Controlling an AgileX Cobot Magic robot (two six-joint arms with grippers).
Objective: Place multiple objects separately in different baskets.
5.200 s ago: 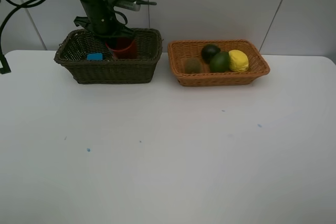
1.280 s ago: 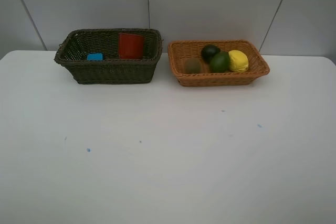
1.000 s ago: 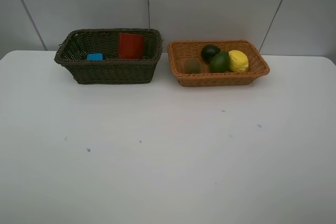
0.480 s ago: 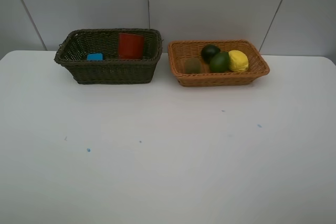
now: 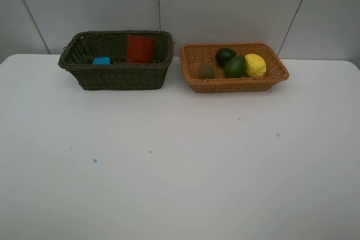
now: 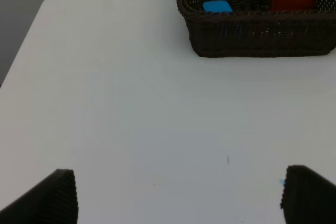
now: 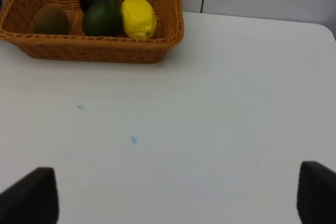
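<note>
The dark olive-brown basket (image 5: 115, 77) holds the red cup (image 5: 140, 49) and the blue eraser (image 5: 102, 60). The light orange basket (image 5: 236, 84) holds the kiwi (image 5: 206, 70), the mangosteen (image 5: 225, 55), the green fruit (image 5: 235, 66) and the lemon (image 5: 255, 65). No arm shows in the exterior high view. My left gripper (image 6: 178, 198) is open and empty over bare table, well back from the dark basket (image 6: 257, 35). My right gripper (image 7: 176, 198) is open and empty, well back from the orange basket (image 7: 89, 48). The pink bottle and the white marker are out of view.
The white table (image 5: 180, 155) carries a few small blue specks (image 5: 94, 161). A grey panelled wall (image 5: 225, 4) stands right behind both baskets. The table's left edge (image 6: 21, 51) shows in the left wrist view.
About five seconds ago the left arm was over the dark basket at the red cup. It has since left the exterior view, and the cup stands in the basket. Nothing has moved in the last second.
</note>
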